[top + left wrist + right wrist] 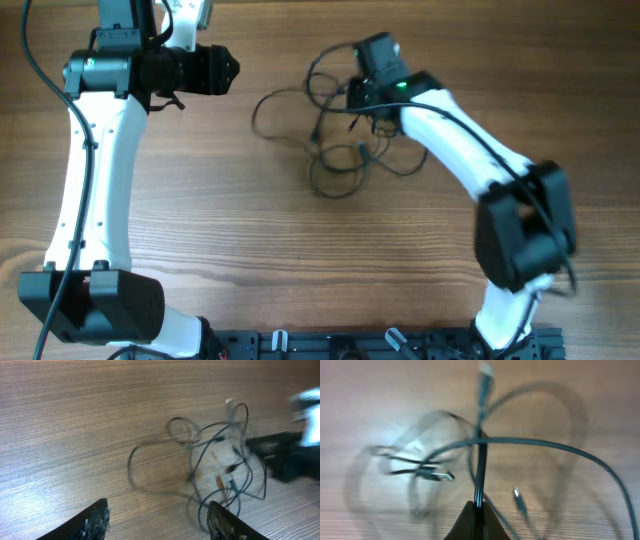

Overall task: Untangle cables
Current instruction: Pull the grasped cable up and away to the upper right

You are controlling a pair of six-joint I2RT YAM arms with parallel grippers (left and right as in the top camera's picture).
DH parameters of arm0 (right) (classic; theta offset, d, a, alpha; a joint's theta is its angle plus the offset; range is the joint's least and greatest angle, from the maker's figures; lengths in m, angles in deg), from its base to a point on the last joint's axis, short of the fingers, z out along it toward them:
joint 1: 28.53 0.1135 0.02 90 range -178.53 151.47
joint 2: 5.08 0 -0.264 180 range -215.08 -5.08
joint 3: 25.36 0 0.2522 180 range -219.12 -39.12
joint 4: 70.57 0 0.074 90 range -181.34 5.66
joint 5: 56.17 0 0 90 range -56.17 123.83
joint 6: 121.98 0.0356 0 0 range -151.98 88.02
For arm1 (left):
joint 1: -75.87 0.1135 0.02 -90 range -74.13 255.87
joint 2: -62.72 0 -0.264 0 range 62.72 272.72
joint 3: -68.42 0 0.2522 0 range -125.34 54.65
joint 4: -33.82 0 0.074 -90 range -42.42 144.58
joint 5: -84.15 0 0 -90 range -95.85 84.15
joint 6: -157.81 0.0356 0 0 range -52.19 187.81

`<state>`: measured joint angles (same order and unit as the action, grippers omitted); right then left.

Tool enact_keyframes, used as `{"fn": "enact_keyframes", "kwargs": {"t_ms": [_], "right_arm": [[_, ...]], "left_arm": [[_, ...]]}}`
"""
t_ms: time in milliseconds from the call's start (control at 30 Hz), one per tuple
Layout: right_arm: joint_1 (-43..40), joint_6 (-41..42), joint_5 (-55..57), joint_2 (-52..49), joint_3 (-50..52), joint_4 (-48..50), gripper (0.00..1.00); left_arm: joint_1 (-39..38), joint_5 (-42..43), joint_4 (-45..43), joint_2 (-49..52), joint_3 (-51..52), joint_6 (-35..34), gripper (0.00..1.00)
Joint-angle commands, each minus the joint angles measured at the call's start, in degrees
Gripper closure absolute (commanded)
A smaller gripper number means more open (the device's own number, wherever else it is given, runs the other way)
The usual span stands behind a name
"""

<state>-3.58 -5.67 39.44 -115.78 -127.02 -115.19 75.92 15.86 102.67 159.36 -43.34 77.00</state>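
Observation:
The cables (335,130) lie as a tangle of thin black loops on the wooden table (300,250), at the back middle. My right gripper (352,97) sits at the tangle's right side. In the right wrist view this gripper (479,506) is shut on one cable (481,470), which runs up from the jaws to a plug end (485,370). Other loops and loose plugs (440,476) blur around it. My left gripper (232,68) hovers left of the tangle, apart from it. Its fingers (97,520) stand open with nothing between them, and the cables (215,455) lie ahead.
The right arm's white links (460,150) reach across the table's right side. The left arm (95,180) runs along the left side. A black rail (330,345) lines the front edge. The right gripper's black body (277,455) shows beyond the tangle.

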Motion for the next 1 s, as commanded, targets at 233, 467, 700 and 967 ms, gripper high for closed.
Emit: {"fn": "enact_keyframes", "kwargs": {"t_ms": [233, 467, 700, 967], "right_arm": [[0.5, -0.9, -3.0, 23.3, -3.4, -0.3, 0.95], [0.5, -1.1, -5.2, 30.1, -11.5, -2.5, 0.96], [0.5, -5.0, -6.1, 30.4, -19.6, -6.1, 0.96], [0.5, -12.7, -9.8, 30.3, -25.2, -3.1, 0.96]], "left_arm": [[0.2, 0.5, -0.1, 0.7, -0.5, 1.0, 0.35], [0.2, 1.4, 0.3, 0.7, -0.5, 1.1, 0.36], [0.2, 1.4, 0.2, 0.7, -0.5, 1.1, 0.36], [0.2, 1.5, 0.2, 0.7, -0.5, 1.1, 0.36]]}}
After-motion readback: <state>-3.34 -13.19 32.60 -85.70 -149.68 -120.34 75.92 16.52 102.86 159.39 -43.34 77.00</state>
